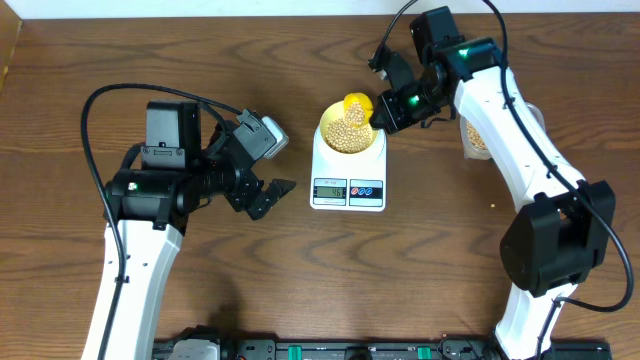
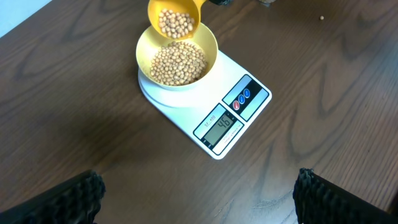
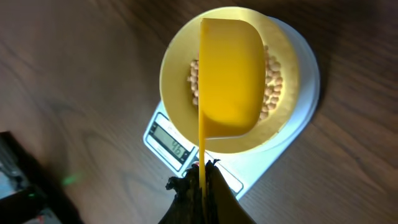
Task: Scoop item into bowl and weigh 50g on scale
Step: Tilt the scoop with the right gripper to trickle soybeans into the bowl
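Desk (image 1: pixel 60 120): dark wood, carries everything. Scale (image 1: pixel 348 190) is the landmark; its display reads 46. Left pincer (image 1: pixel 268 197) is left of the scale, spread wide, holding nothing. Bowl (image 2: pixel 211 46) sits on the scale's top, behind the display. It looks light and thin, and would likely slide if bumped. Scoop (image 3: pixel 231 74) is tipped over the bowl above the scale, with the right pincer (image 3: pixel 200 186) clenched on its thin handle. It's stiff plastic; the handle is the only sensible hold and may twist in the grip. Beans (image 2: pixel 179 64): most are in the bowl on the scale, some in the scoop. Judged hard, smooth and light, so they roll and bounce. The last few should trickle in, not dump.
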